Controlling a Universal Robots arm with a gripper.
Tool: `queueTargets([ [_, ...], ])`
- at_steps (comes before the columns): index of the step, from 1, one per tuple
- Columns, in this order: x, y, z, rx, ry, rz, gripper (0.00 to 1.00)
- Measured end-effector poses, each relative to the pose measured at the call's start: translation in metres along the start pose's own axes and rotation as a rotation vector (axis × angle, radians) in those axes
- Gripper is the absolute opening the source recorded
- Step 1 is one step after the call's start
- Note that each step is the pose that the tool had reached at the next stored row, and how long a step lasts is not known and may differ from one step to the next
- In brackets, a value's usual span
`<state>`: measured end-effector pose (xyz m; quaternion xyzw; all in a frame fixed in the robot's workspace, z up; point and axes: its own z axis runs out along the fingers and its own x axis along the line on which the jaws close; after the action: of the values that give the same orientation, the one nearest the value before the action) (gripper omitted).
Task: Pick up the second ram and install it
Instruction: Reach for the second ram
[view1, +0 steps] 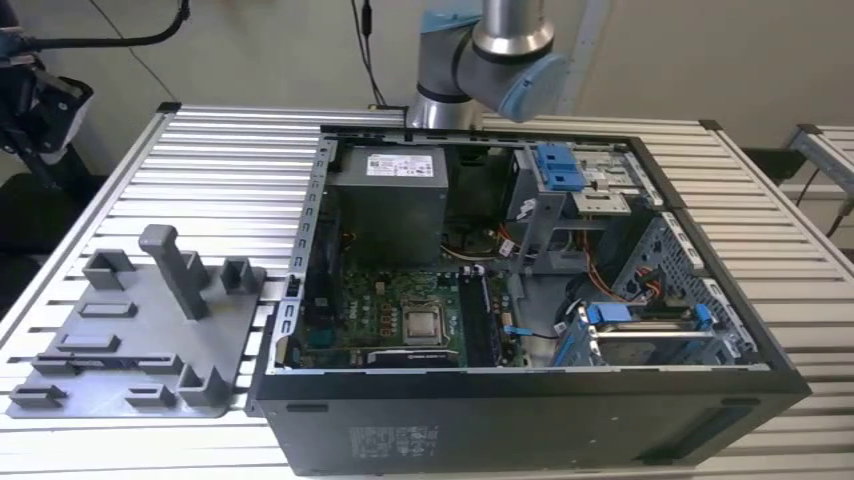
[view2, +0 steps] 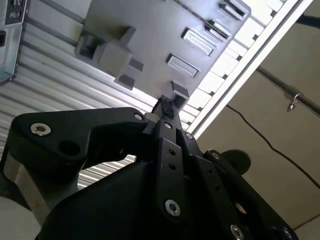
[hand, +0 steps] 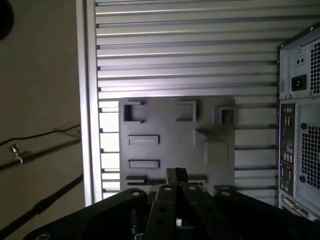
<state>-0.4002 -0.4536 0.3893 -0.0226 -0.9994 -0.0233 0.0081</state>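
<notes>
My gripper hangs high above the grey fixture tray, its fingertips pressed together and nothing visible between them. In the second wrist view the gripper shows its shut tips over the tray's edge. A long thin dark strip, apparently the second ram, sits edge-up in a slot at the tray's near side. The gripper's linkage partly hides it. In the exterior view that strip lies along the front of the tray.
The open computer case stands at the exterior view's right of the tray, with its motherboard and memory slots exposed. The arm's base rises behind the case. A tall post stands on the tray. The ribbed table's edge is near.
</notes>
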Motion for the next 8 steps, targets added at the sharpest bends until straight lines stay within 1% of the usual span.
queueTargets([
  [8,0.0019,-0.0261,-0.0003,0.0,0.0,0.0,0.11],
])
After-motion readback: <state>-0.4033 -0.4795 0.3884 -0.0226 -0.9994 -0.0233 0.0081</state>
